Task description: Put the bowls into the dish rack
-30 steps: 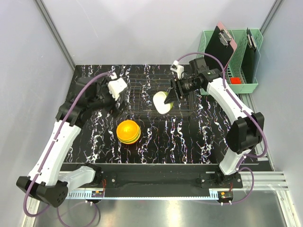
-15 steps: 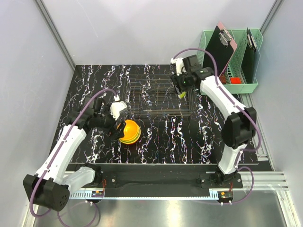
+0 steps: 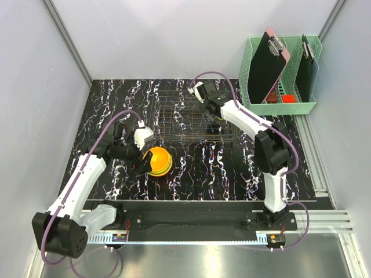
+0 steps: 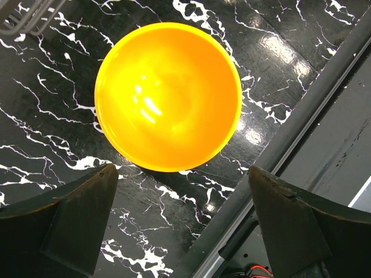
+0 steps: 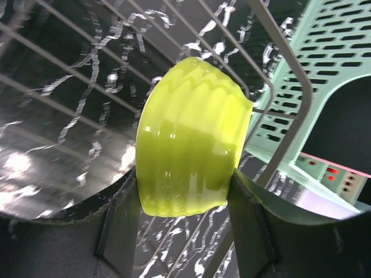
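An orange bowl [image 3: 157, 158] sits right side up on a stack on the black marble table, a yellow-green rim [image 3: 160, 172] showing under it. In the left wrist view the orange bowl [image 4: 168, 95] lies just ahead of my left gripper [image 4: 182, 226], which is open and empty. From above, my left gripper [image 3: 142, 163] is at the stack's left side. My right gripper [image 5: 182, 223] is shut on a yellow-green bowl [image 5: 191, 145], held on edge over the wire dish rack [image 5: 284, 63]. From above, the right gripper [image 3: 213, 111] is over the rack's [image 3: 174, 111] right part. The other bowls are stacked under the orange one.
A mint-green plastic basket [image 3: 255, 52] with clipboards stands at the back right, a red item [image 3: 288, 98] in it; it also shows in the right wrist view [image 5: 330, 52]. The table's front edge rail [image 4: 301, 133] runs close by the stack.
My left gripper came down from the rack's left end to the orange bowl. My right gripper turned over the rack. The yellow-green bowl is still in my right gripper.
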